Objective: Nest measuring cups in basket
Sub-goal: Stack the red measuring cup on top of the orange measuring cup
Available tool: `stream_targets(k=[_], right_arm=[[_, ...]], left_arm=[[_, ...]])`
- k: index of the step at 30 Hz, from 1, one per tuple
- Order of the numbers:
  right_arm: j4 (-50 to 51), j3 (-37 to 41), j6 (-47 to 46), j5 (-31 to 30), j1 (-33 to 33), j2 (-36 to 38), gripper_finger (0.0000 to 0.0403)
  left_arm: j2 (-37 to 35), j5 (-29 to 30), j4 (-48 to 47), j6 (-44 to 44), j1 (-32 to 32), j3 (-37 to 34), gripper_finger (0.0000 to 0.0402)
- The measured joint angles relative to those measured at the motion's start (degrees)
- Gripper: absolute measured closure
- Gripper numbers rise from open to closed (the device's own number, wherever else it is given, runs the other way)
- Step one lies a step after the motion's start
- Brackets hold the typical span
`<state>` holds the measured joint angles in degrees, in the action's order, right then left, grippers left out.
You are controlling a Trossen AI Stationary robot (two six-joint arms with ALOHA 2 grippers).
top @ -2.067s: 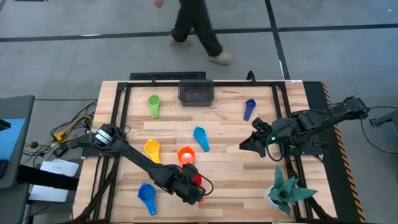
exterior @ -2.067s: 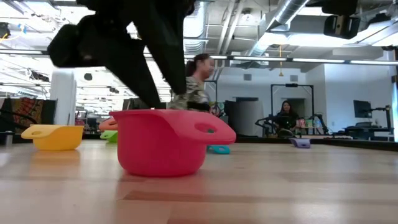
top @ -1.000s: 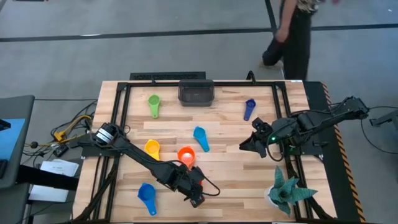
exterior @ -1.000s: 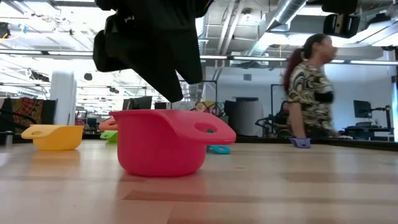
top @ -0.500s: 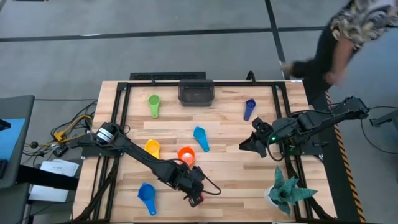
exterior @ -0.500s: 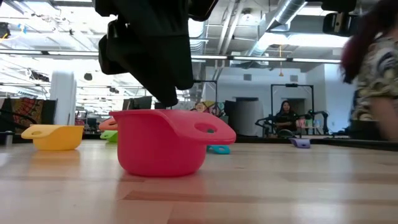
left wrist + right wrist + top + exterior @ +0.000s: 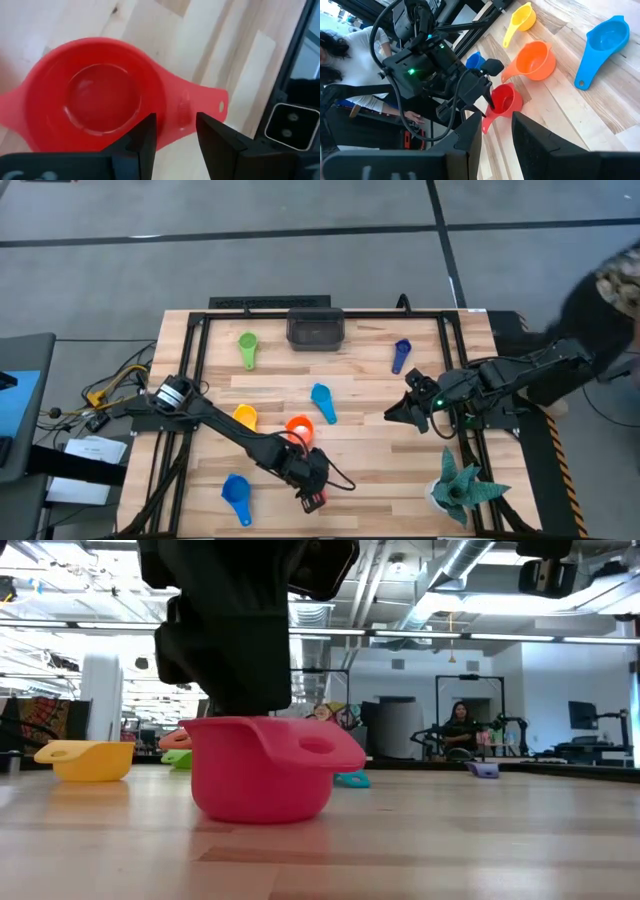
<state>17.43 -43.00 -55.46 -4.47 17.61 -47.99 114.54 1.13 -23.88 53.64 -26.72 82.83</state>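
Note:
The red cup (image 7: 316, 500) stands upright on its base near the table's near edge, also in the low view (image 7: 260, 780). My left gripper (image 7: 306, 480) is open right above it, and in the left wrist view (image 7: 176, 125) its fingers straddle the rim where the handle starts. My right gripper (image 7: 392, 417) waits open at mid-right, empty. On the table lie the green (image 7: 247, 345), yellow (image 7: 244, 418), orange (image 7: 299, 428), light blue (image 7: 323, 402), dark blue (image 7: 401, 355) and royal blue (image 7: 236, 495) cups. The basket (image 7: 315, 330) stands at the far edge. My left gripper comes from above, pointing down, at the red cup's rim beside the handle (image 7: 172, 107). One finger (image 7: 145, 135) is over the bowl and the other (image 7: 215, 140) outside, by the handle. Whether they touch the wall I cannot tell. The cup stands upright on the table.
A teal spiky plant-like object (image 7: 460, 485) stands at the near right corner. A black frame (image 7: 195, 370) runs around the table. A person (image 7: 610, 300) is beside the table's far right. Cables (image 7: 110, 385) lie off the left edge.
My left gripper has turned and come down onto the red cup's rim. The cup has turned a little on the table, its handle swinging slightly. A person has walked behind the table toward its right side.

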Motion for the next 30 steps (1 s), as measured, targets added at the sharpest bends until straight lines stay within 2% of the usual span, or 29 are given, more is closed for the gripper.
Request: stream_targets(k=[12,19,23,25,30], right_arm=[[0.0,0.0,-0.2,0.0,0.0,0.0,0.0268],[0.0,0.0,-0.3,-0.1,0.0,0.0,0.0269],[0.0,0.0,-0.4,-0.1,0.0,0.0,0.0267],[0.0,0.0,-0.2,-0.1,0.0,0.0,0.0268],[0.0,0.0,-0.2,-0.1,0.0,0.0,0.0270]], left_arm=[[-0.4,-3.8,0.4,-2.0,-0.6,0.0,0.0276],[-4.6,2.4,-4.7,-0.1,-0.9,0.0,0.0276],[-7.2,10.0,-15.9,9.5,-0.9,0.1,0.0276],[-7.1,11.4,-20.6,15.7,-0.9,0.0,0.0276],[-6.6,12.1,-19.6,20.6,-1.0,0.0,0.0276]])
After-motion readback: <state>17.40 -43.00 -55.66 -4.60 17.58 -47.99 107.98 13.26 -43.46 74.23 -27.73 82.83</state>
